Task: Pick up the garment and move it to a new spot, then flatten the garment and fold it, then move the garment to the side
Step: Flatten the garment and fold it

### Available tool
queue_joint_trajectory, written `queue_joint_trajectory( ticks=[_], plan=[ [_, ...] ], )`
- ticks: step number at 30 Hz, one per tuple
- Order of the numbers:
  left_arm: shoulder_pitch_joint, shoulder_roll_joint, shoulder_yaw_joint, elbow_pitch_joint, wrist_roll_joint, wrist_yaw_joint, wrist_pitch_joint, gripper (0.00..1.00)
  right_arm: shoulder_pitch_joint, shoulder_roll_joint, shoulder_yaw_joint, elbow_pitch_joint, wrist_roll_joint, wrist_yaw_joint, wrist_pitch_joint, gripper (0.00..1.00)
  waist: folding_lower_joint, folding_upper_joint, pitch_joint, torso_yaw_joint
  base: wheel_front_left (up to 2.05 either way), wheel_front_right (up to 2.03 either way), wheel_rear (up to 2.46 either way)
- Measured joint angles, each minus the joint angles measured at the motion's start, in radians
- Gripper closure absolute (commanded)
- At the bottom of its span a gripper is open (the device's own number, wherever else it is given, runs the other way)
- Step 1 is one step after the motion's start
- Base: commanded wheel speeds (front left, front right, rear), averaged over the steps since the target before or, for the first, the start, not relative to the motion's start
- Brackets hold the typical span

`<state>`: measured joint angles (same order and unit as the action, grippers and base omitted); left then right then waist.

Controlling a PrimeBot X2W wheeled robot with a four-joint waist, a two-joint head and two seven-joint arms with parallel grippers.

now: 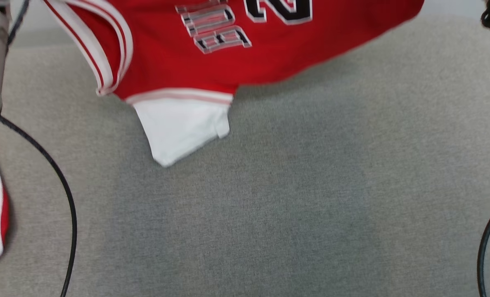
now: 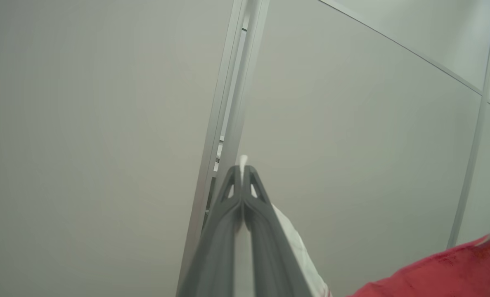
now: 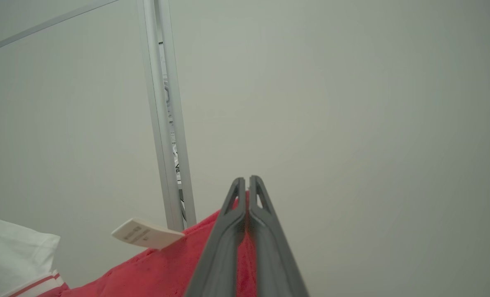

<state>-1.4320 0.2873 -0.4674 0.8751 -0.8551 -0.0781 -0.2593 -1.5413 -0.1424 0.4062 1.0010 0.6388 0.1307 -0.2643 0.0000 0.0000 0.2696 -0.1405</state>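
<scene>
Garment (image 1: 178,62) soft, light, floppy (sags over table (image 1: 290,206) far edge). Left pincer (image 2: 242,170) clenched on white edge, right pincer (image 3: 247,181) on red. Corners likely best hold.

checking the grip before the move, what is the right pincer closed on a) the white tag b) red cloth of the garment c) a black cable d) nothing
b: the right pincer is shut with red cloth of the garment between its fingers, the white tag hanging free beside it

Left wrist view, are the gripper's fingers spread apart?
No, the left gripper is closed tight, with a white edge of the garment pinched between its tips.
</scene>
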Motion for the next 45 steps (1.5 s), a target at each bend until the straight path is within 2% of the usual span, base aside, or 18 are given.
queue_joint_trajectory(
  ticks=[4,8,11,16,23,30,41,45],
  plan=[
    [-0.088,-0.03,0.096,-0.049,0.079,0.019,-0.001,1.0,-0.05,0.024,-0.125,-0.049,-0.094,0.0,0.0,1.0,0.0,0.0,0.083,-0.002,0.0,0.0,0.0],
    [-0.117,-0.062,0.233,-0.188,0.217,0.026,-0.002,1.0,-0.054,0.053,-0.286,-0.19,-0.227,0.0,0.0,1.0,0.0,0.0,0.156,0.0,0.0,0.0,0.0],
    [-0.09,-0.109,0.307,-0.269,0.321,0.006,-0.002,1.0,-0.002,0.078,-0.375,-0.264,-0.293,0.0,0.0,1.0,0.0,0.0,0.199,0.006,0.0,0.0,0.0],
    [-0.012,-0.169,0.379,-0.307,0.429,-0.035,-0.002,1.0,0.072,0.092,-0.412,-0.294,-0.319,0.0,0.0,1.0,0.0,0.0,0.249,0.024,0.0,0.0,0.0],
    [0.046,-0.199,0.366,-0.225,0.461,-0.049,-0.002,1.0,0.148,0.094,-0.354,-0.233,-0.266,0.0,0.0,1.0,0.0,0.0,0.29,0.049,0.0,0.0,0.0],
    [0.104,-0.172,0.292,-0.17,0.425,-0.051,-0.002,1.0,0.225,0.094,-0.274,-0.186,-0.215,0.0,0.0,1.0,0.0,0.0,0.279,0.043,0.0,0.0,0.0],
    [0.295,-0.137,0.222,-0.117,0.369,-0.051,-0.002,1.0,0.406,0.094,-0.169,-0.104,-0.138,0.0,0.0,1.0,0.0,0.0,0.155,0.04,0.0,0.0,0.0],
    [0.385,-0.114,0.138,-0.118,0.378,-0.051,-0.002,1.0,0.484,0.088,-0.115,-0.067,-0.092,0.0,0.0,1.0,0.0,0.0,0.092,0.043,0.0,0.0,0.0]
  ],
)
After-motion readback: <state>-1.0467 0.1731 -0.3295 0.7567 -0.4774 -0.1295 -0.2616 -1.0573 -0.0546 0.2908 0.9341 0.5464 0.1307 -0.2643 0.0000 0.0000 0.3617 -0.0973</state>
